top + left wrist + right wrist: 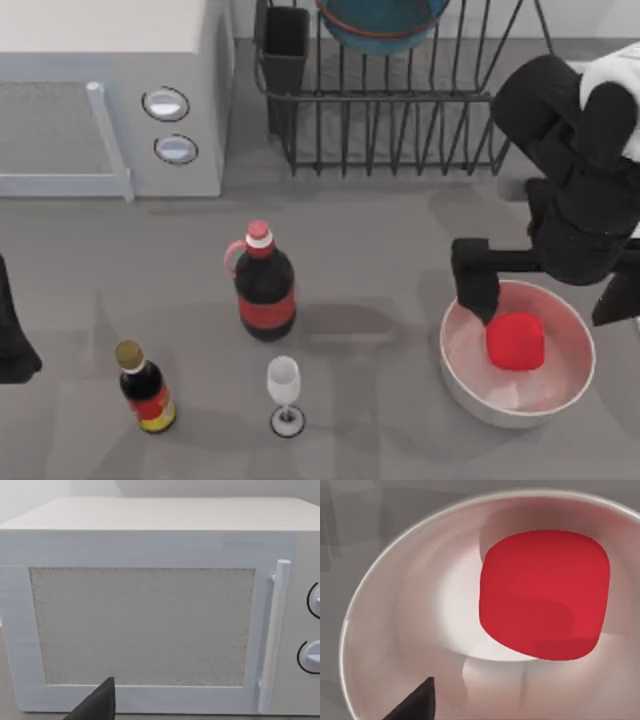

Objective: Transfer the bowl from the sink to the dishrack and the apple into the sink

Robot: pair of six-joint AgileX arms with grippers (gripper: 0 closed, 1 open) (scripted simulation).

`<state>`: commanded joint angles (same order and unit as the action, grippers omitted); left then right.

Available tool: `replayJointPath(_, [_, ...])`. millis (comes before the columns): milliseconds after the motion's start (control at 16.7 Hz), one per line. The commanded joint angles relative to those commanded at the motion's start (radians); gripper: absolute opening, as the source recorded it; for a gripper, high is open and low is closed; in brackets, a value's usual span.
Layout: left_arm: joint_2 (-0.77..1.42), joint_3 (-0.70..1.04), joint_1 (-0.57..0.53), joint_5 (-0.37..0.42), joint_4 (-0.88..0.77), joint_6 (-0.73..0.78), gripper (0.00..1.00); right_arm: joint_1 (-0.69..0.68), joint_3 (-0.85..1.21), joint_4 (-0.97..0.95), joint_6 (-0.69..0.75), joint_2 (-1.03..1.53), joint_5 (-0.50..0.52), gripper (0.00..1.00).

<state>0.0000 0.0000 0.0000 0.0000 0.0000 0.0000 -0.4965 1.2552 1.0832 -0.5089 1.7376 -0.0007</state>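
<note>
The teal-blue bowl (385, 25) rests in the black wire dishrack (400, 130) at the back, beside its black utensil cup (285, 45). The red apple (515, 340) (545, 592) lies inside a larger white bowl (460, 385) (365, 595) at the front right. My right gripper (545, 300) hovers open over that white bowl, its fingers spread wide just behind the apple and touching nothing. One dark fingertip (415, 705) shows over the bowl's inside. The sink is mostly out of view. My left gripper (12, 345) is parked at the table's left edge.
A white microwave (100, 90) (145, 625) fills the back left. A dark red-capped bottle (264, 285) stands mid-table. Near the front left are a small gold-capped bottle (147, 390) and a wine glass (285, 395).
</note>
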Motion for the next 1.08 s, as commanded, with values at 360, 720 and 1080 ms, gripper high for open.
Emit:
replayJointPath(360, [0.000,0.000,0.000,0.000,0.000,0.000,1.00,0.003,0.003,0.002,-0.001,0.004,0.001,1.00])
replayJointPath(720, [0.000,0.000,0.000,0.000,0.000,0.000,1.00,0.000,-0.091,-0.167,-0.004,0.075,0.000,1.00])
replayJointPath(1080, [0.000,0.000,0.000,0.000,0.000,0.000,1.00,-0.004,-0.225,-0.407,-0.008,0.182,0.002,1.00])
